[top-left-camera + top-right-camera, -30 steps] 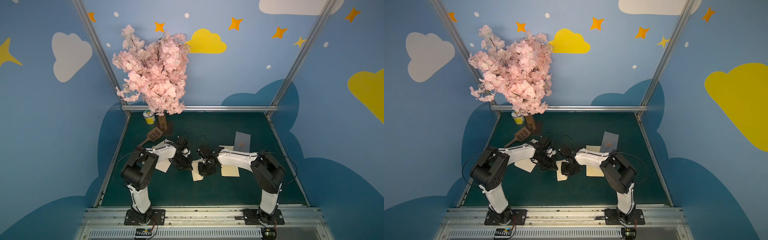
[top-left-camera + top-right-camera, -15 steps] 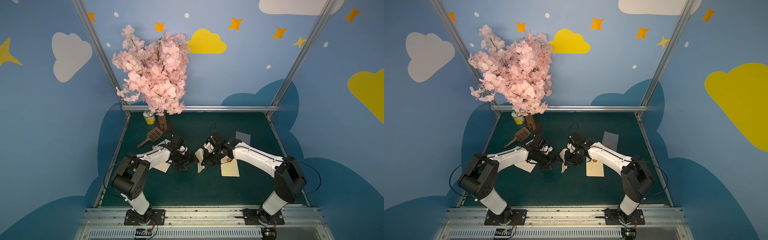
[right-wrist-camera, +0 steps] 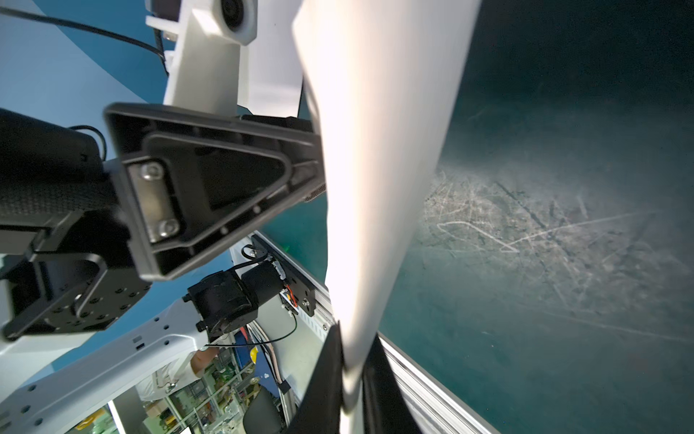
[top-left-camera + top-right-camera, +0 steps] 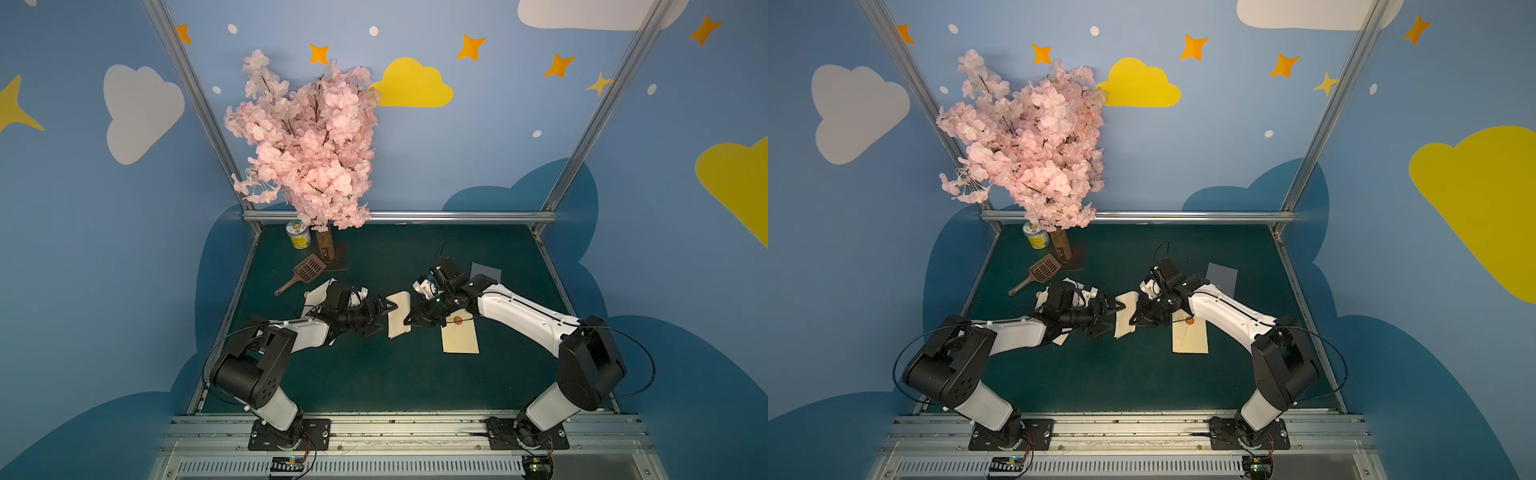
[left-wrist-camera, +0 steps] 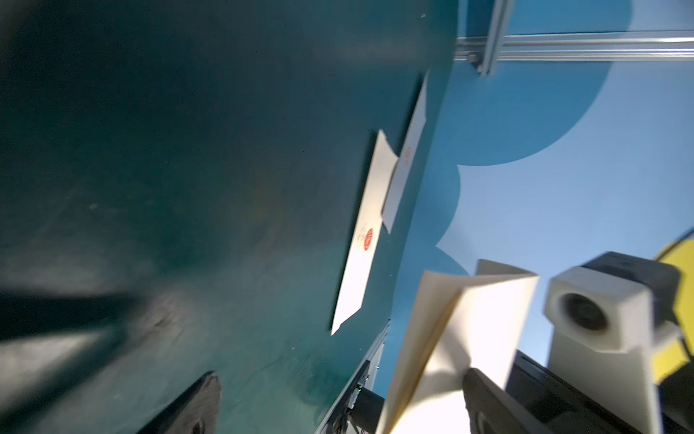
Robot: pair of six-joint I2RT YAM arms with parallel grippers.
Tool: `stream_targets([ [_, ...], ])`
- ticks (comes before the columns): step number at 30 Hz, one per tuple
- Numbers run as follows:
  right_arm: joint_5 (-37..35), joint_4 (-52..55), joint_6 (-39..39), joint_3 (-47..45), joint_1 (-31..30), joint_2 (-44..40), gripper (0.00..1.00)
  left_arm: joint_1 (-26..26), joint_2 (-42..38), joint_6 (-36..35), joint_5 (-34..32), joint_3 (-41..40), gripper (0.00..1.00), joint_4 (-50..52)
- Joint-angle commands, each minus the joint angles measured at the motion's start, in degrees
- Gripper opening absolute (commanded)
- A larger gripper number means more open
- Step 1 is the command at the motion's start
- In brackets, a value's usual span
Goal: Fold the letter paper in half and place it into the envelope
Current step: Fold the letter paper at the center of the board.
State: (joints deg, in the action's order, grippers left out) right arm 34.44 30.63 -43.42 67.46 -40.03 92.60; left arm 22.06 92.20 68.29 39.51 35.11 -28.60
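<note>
Clamping one letter paper (image 4: 398, 313), right pincer (image 4: 410, 319)

The dark green table (image 4: 374, 374) has a tan envelope (image 4: 460, 338), a grey sheet (image 4: 486, 272), a white sheet (image 4: 318, 295), a brown scoop (image 4: 305, 272), a small can (image 4: 298, 235) and a pink tree (image 4: 307, 141) on it.

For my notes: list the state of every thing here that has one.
Paper: folded, off the table.
Right jaws: shut on the paper.
Left jaws: open, at the paper's edge.
Envelope: flat on the table, flap unclear.
Can: upright.
Scoop: lying flat.
</note>
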Motion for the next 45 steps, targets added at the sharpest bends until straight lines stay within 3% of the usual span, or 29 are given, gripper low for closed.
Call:
stream_targets([
  [1,4.17,-3.68,-0.88,-0.44,-0.05,-0.12,0.13,-0.44,1.46,5.07,2.17,-0.54,0.97,-14.31],
  [4,4.77,-3.38,-0.54,-0.04,-0.13,1.15,0.13,-0.76,4.48,8.47,3.46,-0.84,0.91,-22.37],
  [6,4.60,-3.10,-0.25,0.14,-0.01,1.68,0.13,-0.88,7.04,10.93,4.59,-0.75,0.81,-27.56],
  [8,4.17,-2.38,0.12,0.64,-0.04,2.10,0.13,-0.82,9.11,12.90,5.46,-0.64,0.67,-31.33],
  [12,3.22,-0.84,0.77,1.77,0.09,2.98,0.13,-1.07,11.36,14.72,6.44,-0.83,0.25,-34.73],
  [17,1.58,1.78,1.49,2.65,0.47,3.38,0.17,-1.47,10.96,13.59,7.34,-0.47,0.13,-32.52],
  [18,1.05,2.45,1.61,2.76,0.64,3.34,0.20,-1.57,10.63,12.75,7.70,-0.04,0.09,-30.78],
  [19,0.54,3.07,1.51,2.80,0.87,3.23,0.32,-1.73,10.12,11.72,7.98,0.38,0.05,-28.80],
  [21,0.03,3.63,0.81,2.72,1.31,2.90,0.64,-1.91,8.65,9.59,7.98,1.14,0.03,-24.17],
  [22,-0.22,4.13,0.26,2.78,1.51,2.78,0.75,-2.07,7.83,8.34,7.67,1.55,0.03,-21.49],
  [24,0.20,4.35,-1.13,2.81,1.71,2.77,0.84,-2.33,6.13,6.69,6.47,1.97,0.03,-17.63],
  [29,3.37,0.17,-8.06,1.21,1.62,2.95,0.87,-2.63,2.87,4.70,0.34,2.61,0.03,-11.80],
  [32,6.00,-7.51,-14.52,-1.35,1.46,2.59,0.87,-2.59,1.78,5.55,-4.75,2.37,0.03,-11.23],
  [38,8.10,-24.48,-27.24,-6.62,1.01,1.36,0.87,-2.57,1.58,8.02,-13.97,2.62,0.03,-13.05],
  [45,7.18,-35.73,-33.97,-9.16,1.66,2.38,0.87,-2.17,0.38,9.40,-22.19,0.14,0.03,-16.67],
])
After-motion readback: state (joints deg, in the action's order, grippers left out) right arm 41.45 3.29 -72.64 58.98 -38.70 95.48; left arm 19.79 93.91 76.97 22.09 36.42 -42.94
